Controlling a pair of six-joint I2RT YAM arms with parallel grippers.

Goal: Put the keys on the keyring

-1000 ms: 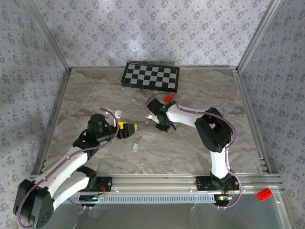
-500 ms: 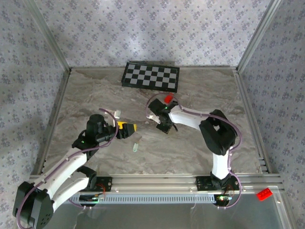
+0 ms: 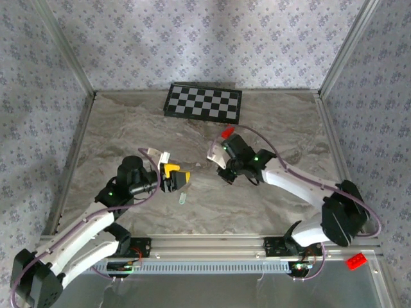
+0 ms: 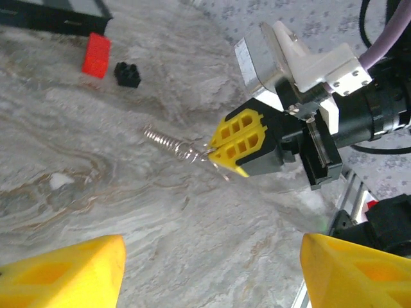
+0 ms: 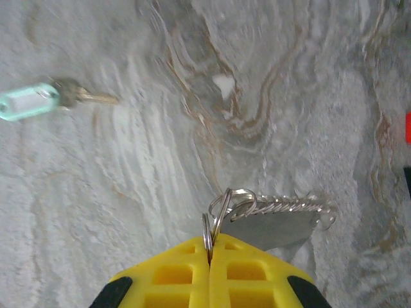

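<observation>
My right gripper (image 5: 210, 247) is shut on the keyring (image 5: 218, 215), a thin silver wire loop pinched edge-on between its yellow fingertips. The ring's fine chain (image 5: 289, 205) trails to the right over the marble. The left wrist view shows the same right gripper (image 4: 225, 160) holding the chain (image 4: 170, 142) well above the table. The key (image 5: 26, 101) has a pale green tag and lies flat at upper left, apart from the ring. From above, the key (image 3: 182, 199) lies just below my left gripper (image 3: 176, 177). My left gripper (image 4: 212, 276) is open, with bare table between its fingers.
A small red block (image 4: 97, 54) and a black cube (image 4: 127, 74) lie beyond the ring, near the checkerboard (image 3: 203, 102) at the back. A red brick (image 3: 355, 261) sits outside the frame at bottom right. Aluminium rails border the table (image 3: 128, 135).
The right arm's elbow has swung out to the right and its gripper has risen. The left gripper has moved a little right and nearer the key.
</observation>
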